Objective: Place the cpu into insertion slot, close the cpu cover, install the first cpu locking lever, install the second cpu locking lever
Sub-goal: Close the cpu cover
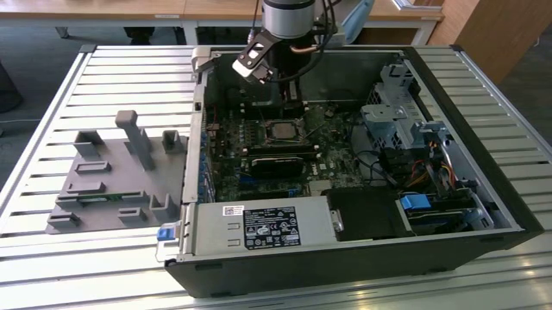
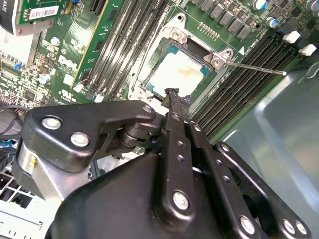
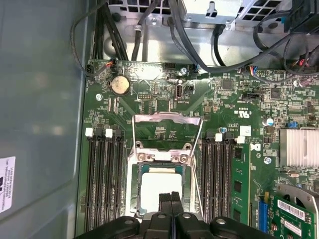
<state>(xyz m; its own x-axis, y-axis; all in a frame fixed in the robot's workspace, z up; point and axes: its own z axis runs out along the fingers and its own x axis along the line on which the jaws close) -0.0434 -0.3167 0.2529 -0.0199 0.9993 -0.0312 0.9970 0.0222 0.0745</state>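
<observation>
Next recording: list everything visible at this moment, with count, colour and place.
table: one, silver slatted, under everything.
computer case: one, black, open, on the table.
fixture tray: one, grey, beside the case, exterior view's left.
power supply: one, grey, at the case's near edge.
motherboard: one, green, inside the case.
insertion slot: one, silvery-rimmed, mid-board.
cpu: one, pale silver, seated in the insertion slot.
cpu cover: one, silvery, flipped open beside the slot.
arm: one, silver-grey, above the case.
claw: one, black, shut, tips by the cpu.
</observation>
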